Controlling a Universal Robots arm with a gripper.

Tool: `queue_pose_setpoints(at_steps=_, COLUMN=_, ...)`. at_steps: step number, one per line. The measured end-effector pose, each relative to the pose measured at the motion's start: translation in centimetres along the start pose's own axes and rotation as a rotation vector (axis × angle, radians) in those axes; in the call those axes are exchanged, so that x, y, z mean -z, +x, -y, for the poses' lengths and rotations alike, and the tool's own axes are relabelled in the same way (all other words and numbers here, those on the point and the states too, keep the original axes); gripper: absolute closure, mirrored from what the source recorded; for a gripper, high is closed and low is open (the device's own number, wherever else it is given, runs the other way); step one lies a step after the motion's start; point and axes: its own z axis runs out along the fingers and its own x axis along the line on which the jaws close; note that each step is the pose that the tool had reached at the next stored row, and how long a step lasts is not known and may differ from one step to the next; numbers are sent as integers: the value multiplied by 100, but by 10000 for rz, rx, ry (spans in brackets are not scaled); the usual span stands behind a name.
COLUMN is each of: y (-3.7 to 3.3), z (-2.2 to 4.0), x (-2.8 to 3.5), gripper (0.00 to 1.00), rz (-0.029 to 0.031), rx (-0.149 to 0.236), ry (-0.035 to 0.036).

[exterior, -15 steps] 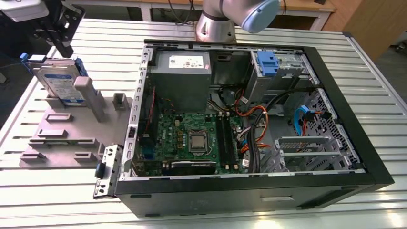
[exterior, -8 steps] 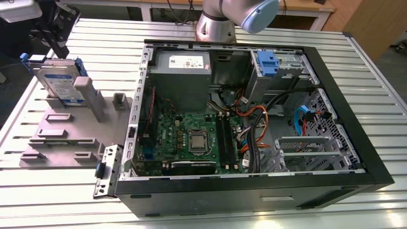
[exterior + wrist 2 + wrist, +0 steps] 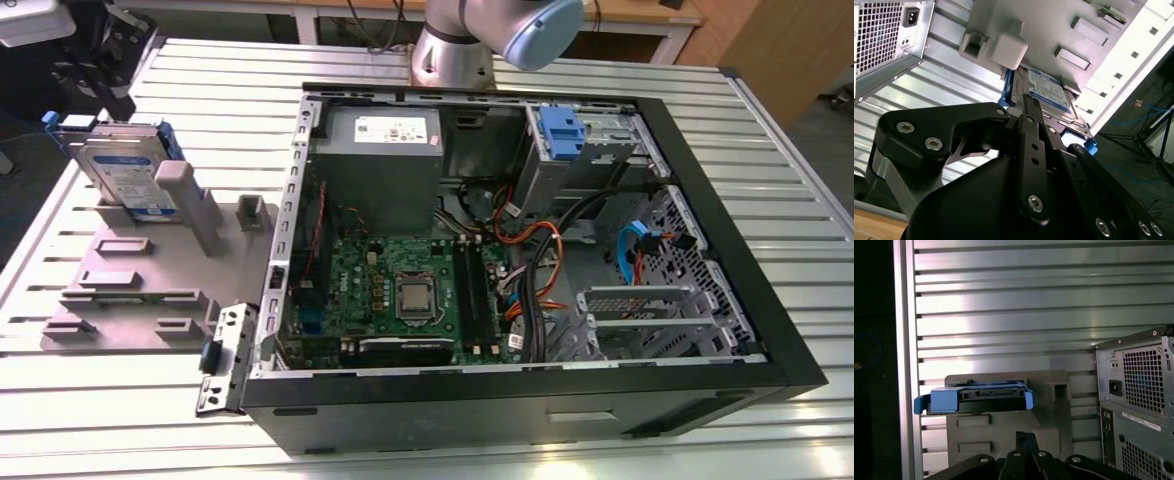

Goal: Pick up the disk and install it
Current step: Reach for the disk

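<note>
The disk (image 3: 127,170) is a silver-grey drive with a blue-and-white label in a blue carrier frame. It stands on edge in a grey holder (image 3: 134,270) at the exterior view's left. Both wrist views show it too: its label face (image 3: 1049,90) in one, its blue-framed edge (image 3: 976,397) in the other. My gripper (image 3: 120,100) hangs just above the disk's top edge, apart from it. Its black fingers (image 3: 1026,102) are pressed together with nothing between them, and they point at the disk in both wrist views (image 3: 1025,437).
An open computer case (image 3: 787,330) lies on the slatted metal table (image 3: 801,180), with a motherboard (image 3: 400,290), grey power supply (image 3: 380,130), a blue carrier (image 3: 561,135) at the back and a metal drive cage (image 3: 641,315) at the front. The arm's base (image 3: 454,50) stands behind the case.
</note>
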Motion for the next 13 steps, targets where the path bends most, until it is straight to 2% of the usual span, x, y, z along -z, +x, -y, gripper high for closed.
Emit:
queue_pose_setpoints(at_steps=4, y=42, z=-27, x=-14, gripper=89, rz=-3, rx=0, ry=2)
queue_pose_setpoints(at_steps=13, y=43, z=-29, x=-16, gripper=89, rz=0, rx=0, ry=0)
